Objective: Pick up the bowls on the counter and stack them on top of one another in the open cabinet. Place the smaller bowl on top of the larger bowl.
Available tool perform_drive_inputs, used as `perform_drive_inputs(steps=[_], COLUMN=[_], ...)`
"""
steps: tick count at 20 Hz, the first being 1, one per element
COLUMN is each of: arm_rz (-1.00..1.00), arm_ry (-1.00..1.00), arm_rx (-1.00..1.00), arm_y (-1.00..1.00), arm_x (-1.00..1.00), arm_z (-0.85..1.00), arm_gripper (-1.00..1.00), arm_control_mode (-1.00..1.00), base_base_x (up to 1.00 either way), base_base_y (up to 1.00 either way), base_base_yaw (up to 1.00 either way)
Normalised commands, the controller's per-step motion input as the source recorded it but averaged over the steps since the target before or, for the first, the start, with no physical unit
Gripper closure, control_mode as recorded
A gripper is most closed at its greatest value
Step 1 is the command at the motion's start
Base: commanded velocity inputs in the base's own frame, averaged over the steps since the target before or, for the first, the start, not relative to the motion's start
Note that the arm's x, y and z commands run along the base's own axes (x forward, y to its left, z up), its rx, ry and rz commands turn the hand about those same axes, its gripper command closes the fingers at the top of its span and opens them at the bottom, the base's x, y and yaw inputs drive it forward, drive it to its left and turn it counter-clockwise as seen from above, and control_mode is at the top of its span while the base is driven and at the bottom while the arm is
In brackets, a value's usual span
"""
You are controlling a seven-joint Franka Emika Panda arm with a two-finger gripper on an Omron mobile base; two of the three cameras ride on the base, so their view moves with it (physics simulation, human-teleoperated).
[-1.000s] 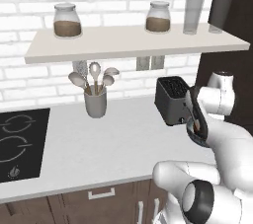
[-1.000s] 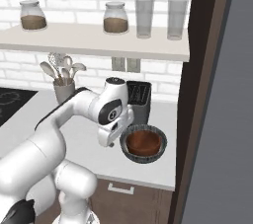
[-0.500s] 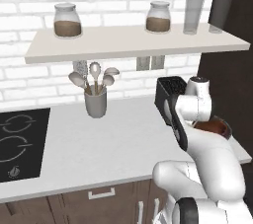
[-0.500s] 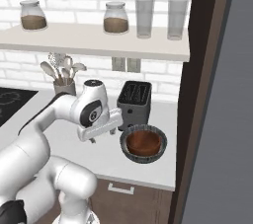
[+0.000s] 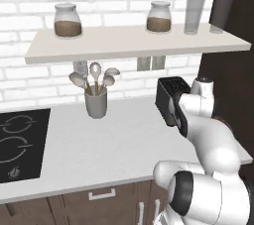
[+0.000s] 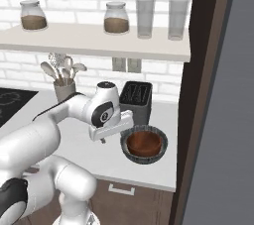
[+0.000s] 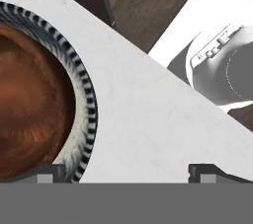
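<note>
Smaller bowl [image 6: 144, 141] sits upright, mouth up, nested inside larger bowl [image 6: 144, 156]; round, no long axis. Both on the surface [image 6: 94, 149] near its right front end, just in front of the black toaster [image 6: 136, 99]. Tool [image 7: 123, 172] fully open, holding nothing, hanging just left of the bowls. Utensil cup [image 5: 96, 104] holds spoons. Shelf [image 5: 134, 43] carries two jars and two glasses; white brick wall behind.

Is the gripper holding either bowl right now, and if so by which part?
Nothing is held. The gripper is open over the counter, its fingertips apart beside the rim of the larger bowl, which has the smaller bowl inside.
</note>
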Motion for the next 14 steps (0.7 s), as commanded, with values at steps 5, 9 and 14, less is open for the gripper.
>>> perform_drive_inputs(steps=[5, 9, 14], arm_rz=[-0.11, -0.15, -0.16], arm_ry=[0.00, 0.00, 0.00], arm_rx=[-0.04, -0.06, -0.05], arm_y=[0.00, 0.00, 0.00], arm_x=[0.22, 0.20, 0.12], arm_z=[-0.44, -0.32, -0.30], arm_gripper=[-1.00, -1.00, -1.00], arm_control_mode=[-1.00, -1.00, -1.00], base_base_x=[0.00, 0.00, 0.00], base_base_y=[0.00, 0.00, 0.00], base_base_yaw=[0.00, 0.00, 0.00])
